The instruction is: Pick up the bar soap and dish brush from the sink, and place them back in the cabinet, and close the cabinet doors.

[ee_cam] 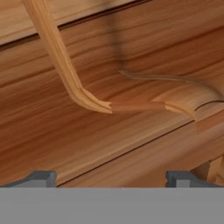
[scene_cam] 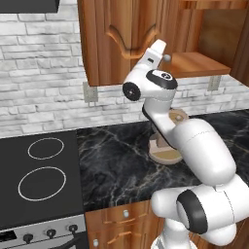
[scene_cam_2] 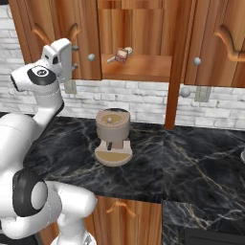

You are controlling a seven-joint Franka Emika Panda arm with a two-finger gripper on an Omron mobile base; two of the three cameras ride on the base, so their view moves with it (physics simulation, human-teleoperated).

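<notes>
The bar soap (scene_cam_2: 120, 57) and the dish brush (scene_cam_2: 127, 50) lie together on the shelf (scene_cam_2: 143, 68) inside the open cabinet (scene_cam: 214, 34). The left cabinet door (scene_cam_2: 57, 28) faces the room, its round knob (scene_cam_2: 91, 57) at its right edge. The right door (scene_cam_2: 179, 62) swings out edge-on over the counter. My gripper (scene_cam_2: 74, 57) is raised in front of the left door, left of the knob. In the hand view the gripper (ee_cam: 111, 178) is open and empty, very close to the door's arched raised panel (ee_cam: 131, 107). The sink is out of view.
A round coffee machine (scene_cam_2: 112, 136) stands on the dark marbled counter (scene_cam: 116, 165) below the cabinet. A black stovetop (scene_cam: 39, 170) lies at the left. Another wall cabinet door (scene_cam_2: 222, 38) hangs to the right. Lower wooden cabinet fronts (scene_cam_2: 124, 215) run under the counter.
</notes>
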